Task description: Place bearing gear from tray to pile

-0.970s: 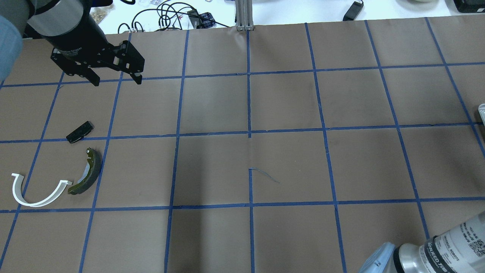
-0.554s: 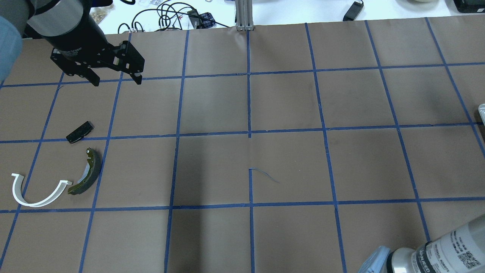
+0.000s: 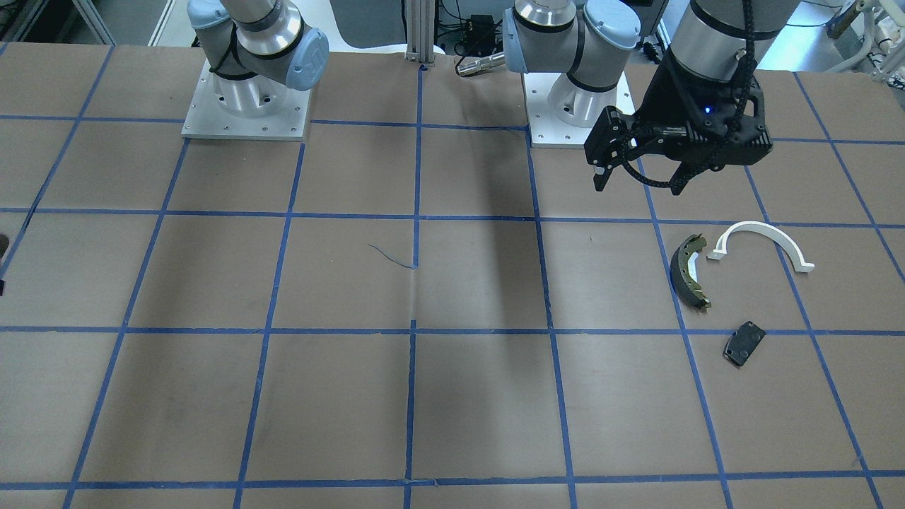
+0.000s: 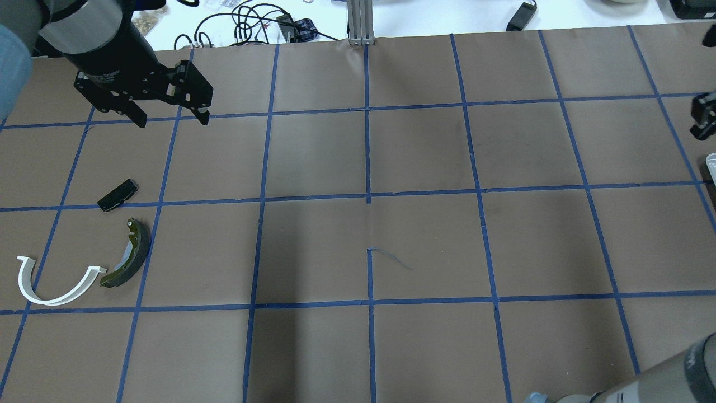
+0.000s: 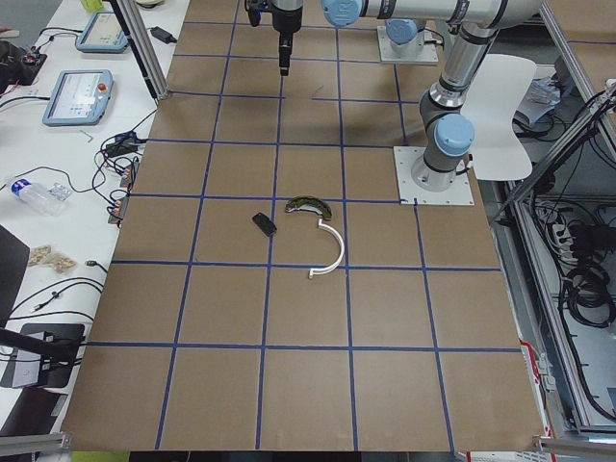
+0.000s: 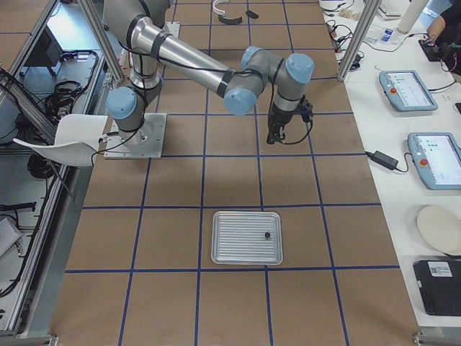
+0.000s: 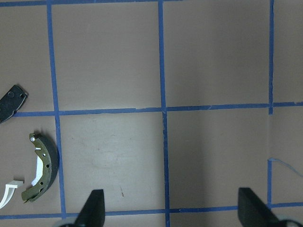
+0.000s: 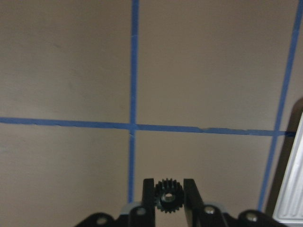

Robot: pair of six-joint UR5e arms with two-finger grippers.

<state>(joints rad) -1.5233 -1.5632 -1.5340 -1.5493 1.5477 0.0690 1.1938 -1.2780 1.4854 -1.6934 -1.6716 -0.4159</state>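
Note:
My right gripper (image 8: 170,193) is shut on a small black toothed bearing gear (image 8: 170,195), held above the brown paper. It shows at the right edge of the overhead view (image 4: 703,115). The pile lies at the table's left: a dark olive brake shoe (image 4: 134,258), a white plastic arc (image 4: 53,301) and a small black plate (image 4: 117,195). My left gripper (image 4: 172,122) is open and empty, hanging above the table beyond the pile. The ribbed metal tray (image 6: 230,249) sits at the table's right end.
A small dark part (image 6: 267,235) lies in the tray. Blue tape lines grid the brown paper. Cables (image 4: 251,25) and a metal post (image 4: 361,22) stand at the far edge. Tablets and a plate sit on a side bench (image 6: 432,158).
My right arm still shows in the overhead view's lower right corner, and my right gripper has come into view at the right edge. The left gripper has barely moved.

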